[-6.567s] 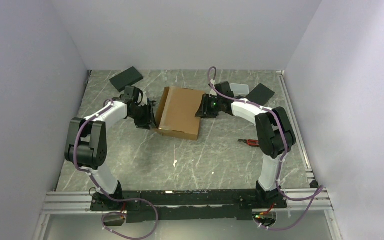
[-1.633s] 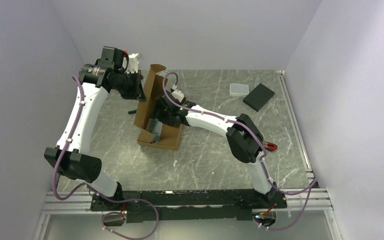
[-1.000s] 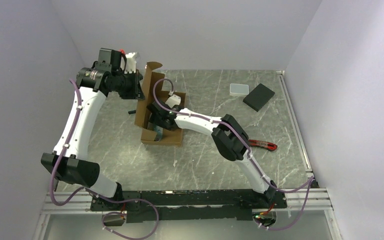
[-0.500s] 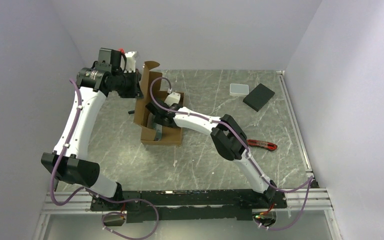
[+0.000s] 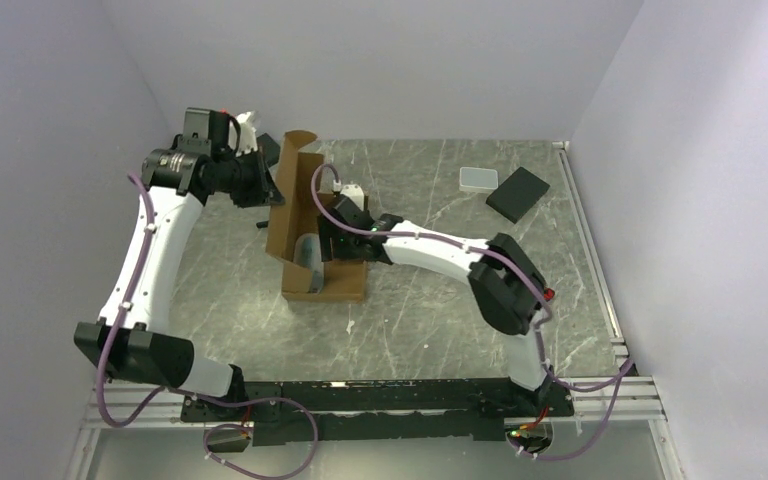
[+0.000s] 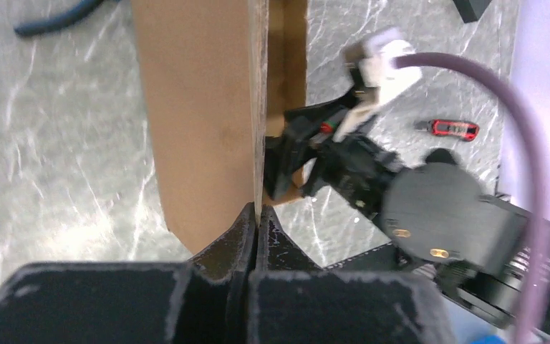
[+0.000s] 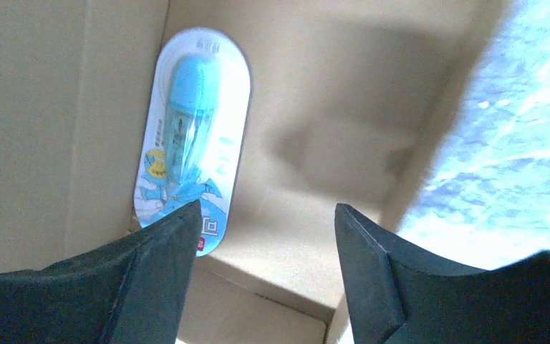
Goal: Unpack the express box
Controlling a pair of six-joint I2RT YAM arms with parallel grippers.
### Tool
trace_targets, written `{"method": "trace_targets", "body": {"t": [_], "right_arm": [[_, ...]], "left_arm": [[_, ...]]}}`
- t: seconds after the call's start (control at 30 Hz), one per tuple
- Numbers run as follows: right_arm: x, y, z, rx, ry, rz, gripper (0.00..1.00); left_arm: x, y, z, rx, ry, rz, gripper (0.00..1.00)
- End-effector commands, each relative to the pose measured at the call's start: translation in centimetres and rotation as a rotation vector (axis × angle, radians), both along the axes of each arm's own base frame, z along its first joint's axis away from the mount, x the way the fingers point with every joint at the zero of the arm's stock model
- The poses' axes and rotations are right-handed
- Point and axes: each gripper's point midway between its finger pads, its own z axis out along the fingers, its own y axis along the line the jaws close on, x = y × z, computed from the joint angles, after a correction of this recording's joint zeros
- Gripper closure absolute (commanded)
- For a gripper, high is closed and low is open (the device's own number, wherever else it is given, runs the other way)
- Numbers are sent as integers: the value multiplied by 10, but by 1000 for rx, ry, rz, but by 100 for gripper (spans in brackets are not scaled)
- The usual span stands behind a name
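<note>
The express box (image 5: 325, 292) is open, blister pack (image 7: 190, 143) not yet out.
It sits on the surface (image 5: 430, 320); left jaws clamp its raised lid (image 5: 284, 208); inside it, right jaws gape empty over the pack.

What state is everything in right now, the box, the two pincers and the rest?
express box: open, lid flap standing upright.
left pincer: shut on the lid flap's edge.
right pincer: open, empty, over the box's inside.
blue blister pack: lying flat inside the box, ungrasped.
red cutter: lying on the table, untouched.
</note>
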Motion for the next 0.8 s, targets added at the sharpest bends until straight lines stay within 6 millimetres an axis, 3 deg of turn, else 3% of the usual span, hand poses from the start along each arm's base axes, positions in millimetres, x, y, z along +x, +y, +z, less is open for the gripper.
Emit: {"method": "trace_targets", "body": {"t": [0.0,0.1,0.17,0.4,0.57,0.77], "right_arm": [[-10,-4,54,22,-108,205,24],[-27,-5,53,12,-63,288,20],[-39,5,53,63,-43,368,19],[-68,25,46,121,-19,449,15],[-92,32,30,106,-3,525,12],[-106,49,11,99,26,582,10]], "left_arm": [[-19,9,16,-119,32,219,100],[-35,10,13,-178,74,308,100],[-45,6,7,-219,116,325,100],[-69,-6,-4,-335,113,287,100],[-82,4,-15,-302,96,329,100],[-95,17,-19,-268,38,368,100]]}}
